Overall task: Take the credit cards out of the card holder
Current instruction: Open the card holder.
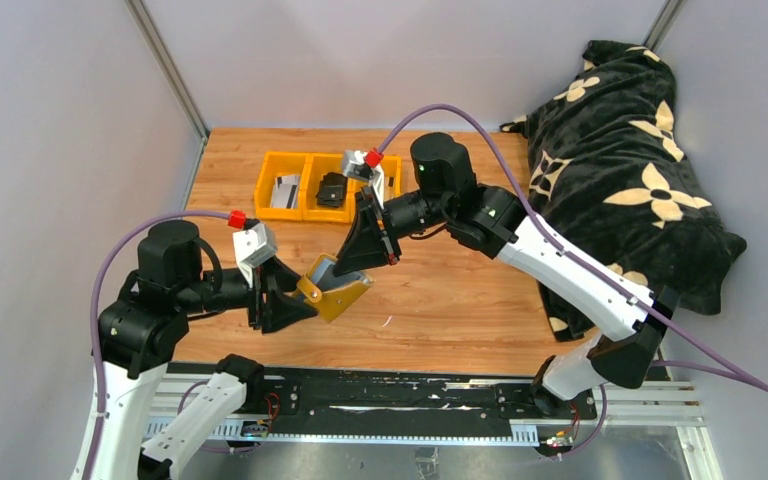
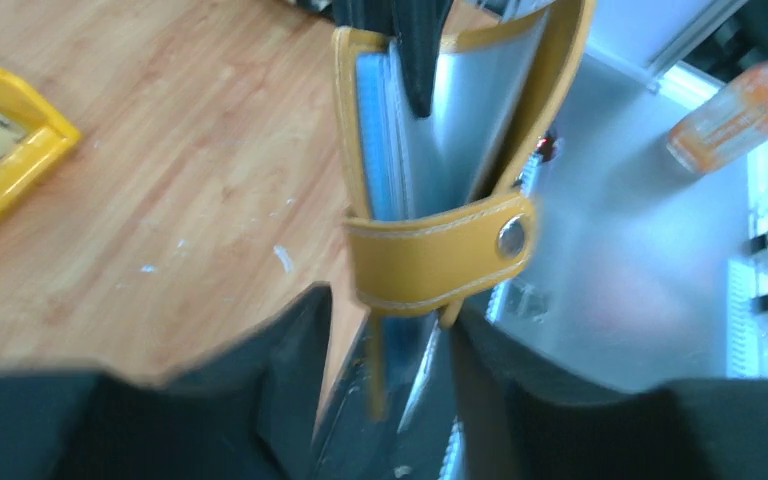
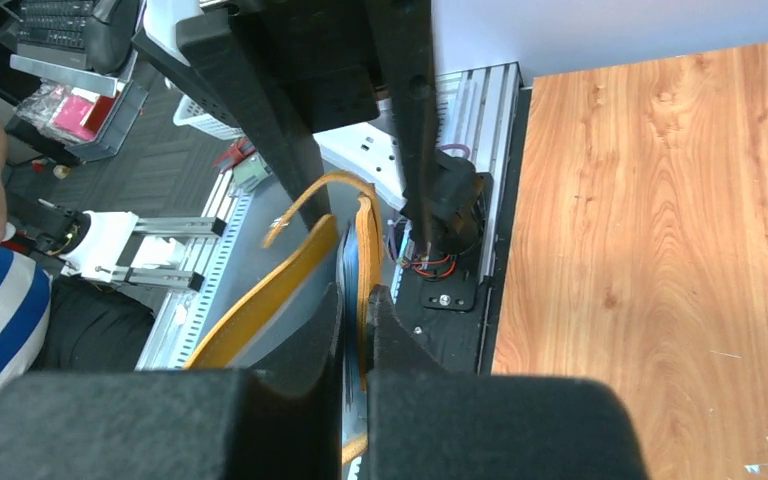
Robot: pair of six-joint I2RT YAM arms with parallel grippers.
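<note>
Card holder [image 1: 337, 298] up off the desk [image 1: 460, 300] near its centre, carried by the right arm. Right pincer [image 1: 348, 265] clamped together on one mustard leaf, one finger dipped inside beside the blue sleeves [image 2: 375, 130]. Left pincer [image 1: 305, 305] straddling the lower edge just below the snap tab [image 2: 440, 250]; slack and opening, not pinching.

Step in hand, by judgement: opening the left pincer to regrip the holder while the right holds it. To draw a card well afterwards:
- Anchor the bottom edge firmly with the left side before any pull.
- Pinch a card alone, not the leaf.
- Draw straight out along the pocket, slowly.
- Keep clear of the tab.

No single card told apart inside the sleeves. One pale card [image 1: 284, 192] with a dark stripe lying in the yellow bin [image 1: 280, 156].

No brand, label or writing legible anywhere; snap and leather plain.
</note>
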